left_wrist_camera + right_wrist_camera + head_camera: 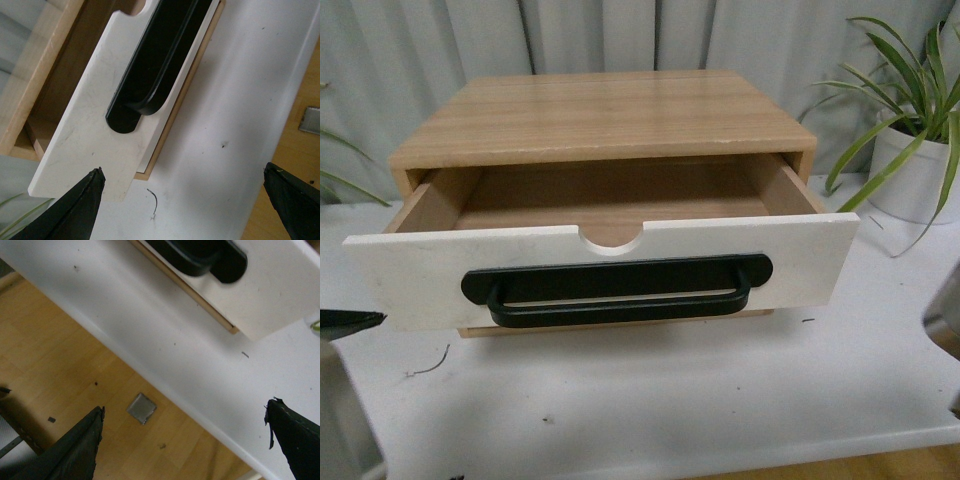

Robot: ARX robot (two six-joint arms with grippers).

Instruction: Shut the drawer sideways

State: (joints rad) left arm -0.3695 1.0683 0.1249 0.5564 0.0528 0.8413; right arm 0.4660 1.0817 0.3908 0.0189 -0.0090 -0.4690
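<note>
The drawer [600,265] stands pulled out of a light wood cabinet [605,120] on the white table [650,400]. It has a white front panel, a long black bar handle [615,290], a half-round notch in its top edge, and looks empty inside. In the front view only a dark tip of my left gripper shows at the left edge. In the left wrist view my left gripper [182,187] is open over the table beside the drawer's front corner [85,145]. In the right wrist view my right gripper [185,427] is open over the table edge, apart from the drawer front [280,285].
A potted plant in a white pot [910,170] stands on the table at the right, and leaves show at the left edge. A grey curtain hangs behind. A small curl of wire [430,365] lies on the table. Wood floor with a metal plate [141,408] lies below.
</note>
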